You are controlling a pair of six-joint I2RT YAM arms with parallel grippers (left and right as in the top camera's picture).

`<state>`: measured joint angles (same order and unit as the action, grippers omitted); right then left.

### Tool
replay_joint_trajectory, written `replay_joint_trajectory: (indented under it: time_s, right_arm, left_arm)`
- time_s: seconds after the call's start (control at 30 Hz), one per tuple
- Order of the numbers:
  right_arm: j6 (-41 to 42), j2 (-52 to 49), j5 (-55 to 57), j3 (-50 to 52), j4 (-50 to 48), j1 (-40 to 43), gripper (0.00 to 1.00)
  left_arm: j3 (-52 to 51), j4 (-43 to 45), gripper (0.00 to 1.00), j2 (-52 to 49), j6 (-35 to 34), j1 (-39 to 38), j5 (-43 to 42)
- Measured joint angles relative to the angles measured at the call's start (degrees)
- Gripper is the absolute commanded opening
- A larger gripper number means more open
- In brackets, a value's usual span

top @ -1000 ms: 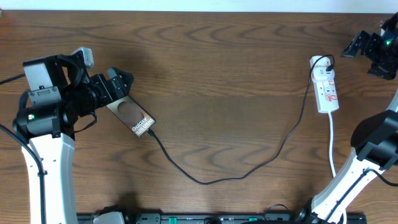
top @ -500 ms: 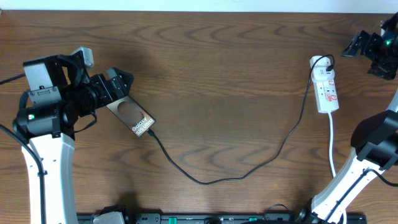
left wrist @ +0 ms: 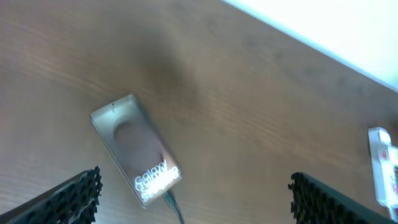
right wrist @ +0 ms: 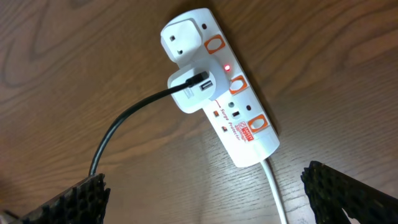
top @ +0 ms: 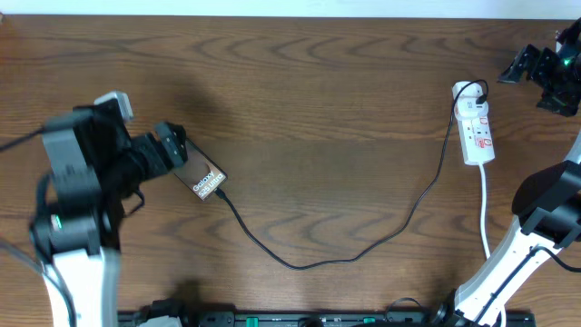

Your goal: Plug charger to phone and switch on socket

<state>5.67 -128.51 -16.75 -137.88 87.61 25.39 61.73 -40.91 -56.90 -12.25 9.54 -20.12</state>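
Note:
The phone [top: 201, 177] lies flat on the table's left side, its white lettering facing up, and shows in the left wrist view as the phone [left wrist: 135, 149]. The charger [top: 300, 264] is a thin black cable; its tip [left wrist: 170, 200] meets the phone's near end, and its other end is plugged into a white adapter [right wrist: 189, 90] on the socket [right wrist: 217, 84]. A small red light [right wrist: 227, 66] glows on the socket [top: 477, 127]. My left gripper [top: 175, 145] is open, hovering over the phone's far end. My right gripper [right wrist: 208, 199] is open above the socket, touching nothing.
A white cord [top: 484, 209] runs from the socket toward the table's front edge. The right arm [top: 536, 227] stands at the right edge. A pale wall band [left wrist: 348, 31] shows beyond the table's far edge.
My left arm has swung and blurs in the overhead view; its gripper has shifted slightly toward the front, still open. Phone, cable, socket and right arm have not moved.

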Motion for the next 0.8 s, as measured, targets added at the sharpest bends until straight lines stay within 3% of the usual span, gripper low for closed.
replay_joint_trajectory:
  time_s: [0.43,0.57,0.8]
  right_arm:
    - [0.0,0.0,0.09,0.0,-0.04,0.04,0.99]
    - [0.0,0.0,0.09,0.0,0.0,0.04,0.99]
    - [0.0,0.0,0.09,0.0,-0.02,0.04,0.99]
  left_arm:
    - [-39.65,43.85,0.95,32.57,0.04,-5.88,7.58]
    - [-47.76,50.71,0.96,37.16,0.85,-5.9,8.17]
    - [-56.48,52.26,0.96,46.47,5.46,-5.9,8.46]
